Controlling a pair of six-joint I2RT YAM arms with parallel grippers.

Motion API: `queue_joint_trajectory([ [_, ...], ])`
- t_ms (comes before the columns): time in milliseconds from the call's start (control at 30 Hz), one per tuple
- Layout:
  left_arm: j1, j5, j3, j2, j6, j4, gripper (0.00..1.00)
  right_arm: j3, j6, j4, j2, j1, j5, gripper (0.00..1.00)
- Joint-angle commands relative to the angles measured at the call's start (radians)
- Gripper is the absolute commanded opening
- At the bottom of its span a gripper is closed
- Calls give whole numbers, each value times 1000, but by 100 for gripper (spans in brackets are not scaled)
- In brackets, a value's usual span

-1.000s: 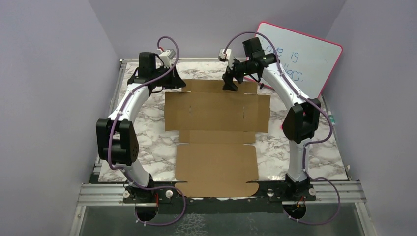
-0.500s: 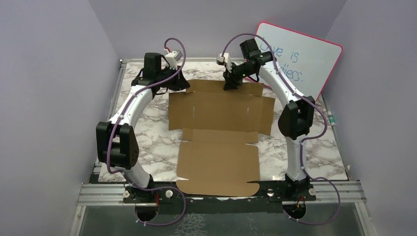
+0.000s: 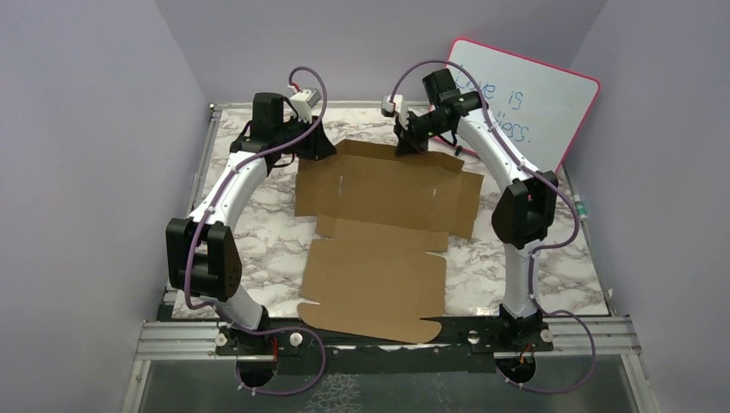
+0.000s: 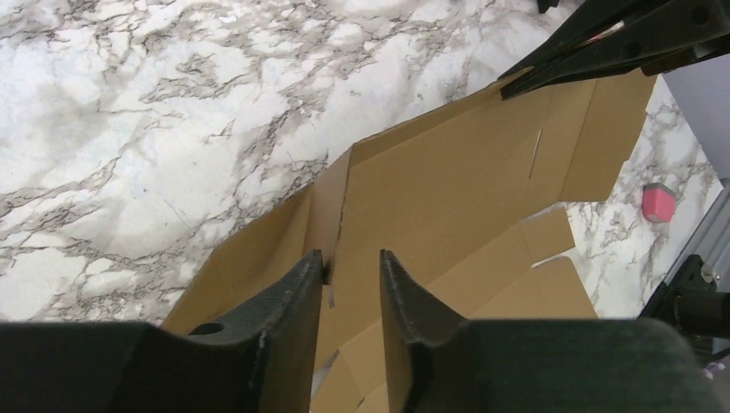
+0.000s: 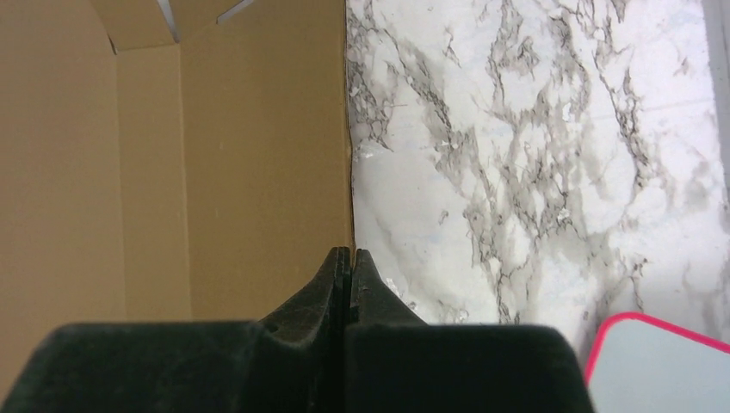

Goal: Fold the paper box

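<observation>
- Lavender walls (image 3: 95,129) close in a marble-patterned counter (image 3: 258,232), with a pink-framed whiteboard (image 3: 527,96) leaning at its far right corner.
- The paper box (image 3: 383,224) is an unfolded brown cardboard sheet. It lies along the middle of the counter, from near the far edge down to the near edge, where its rounded flap hangs slightly over. It sits a little skewed to the counter's edges.
- The right end effector (image 5: 349,255) is at the sheet's far edge, right of centre. It is clenched tight on the cardboard's rim, and the strip there is lifted off the counter.
- The left end effector (image 4: 351,262) is at the sheet's far left corner. It is released, with its fingers (image 4: 297,288) spread to either side of a crease beside a raised flap. I cannot tell whether they touch the cardboard.
- A small pink object (image 4: 658,202) rests on the marble just beyond the sheet's right side.
</observation>
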Motion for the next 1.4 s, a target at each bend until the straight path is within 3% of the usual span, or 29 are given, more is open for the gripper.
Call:
queue_joint_trajectory([
  [0,-10,-10,-25,-94,-32,36,37,-56,-42,78,-123,27,95,1],
  [233,-5,-114,-120,-226,-112,94,52,-163,-90,178,-232,92,264,1],
  [400,18,-305,-206,-356,-139,114,60,-338,-193,336,-350,147,379,1],
  [600,72,-440,-315,-458,-162,123,65,-574,-348,556,-478,211,483,1],
  [800,111,-435,-337,-451,-195,105,67,-715,-495,796,-541,250,586,1],
  [1033,133,-369,-243,-359,-226,111,67,-689,-580,872,-505,251,638,1],
  [1367,133,-301,-309,-327,-218,112,68,-1052,-572,1165,-613,302,686,1],
])
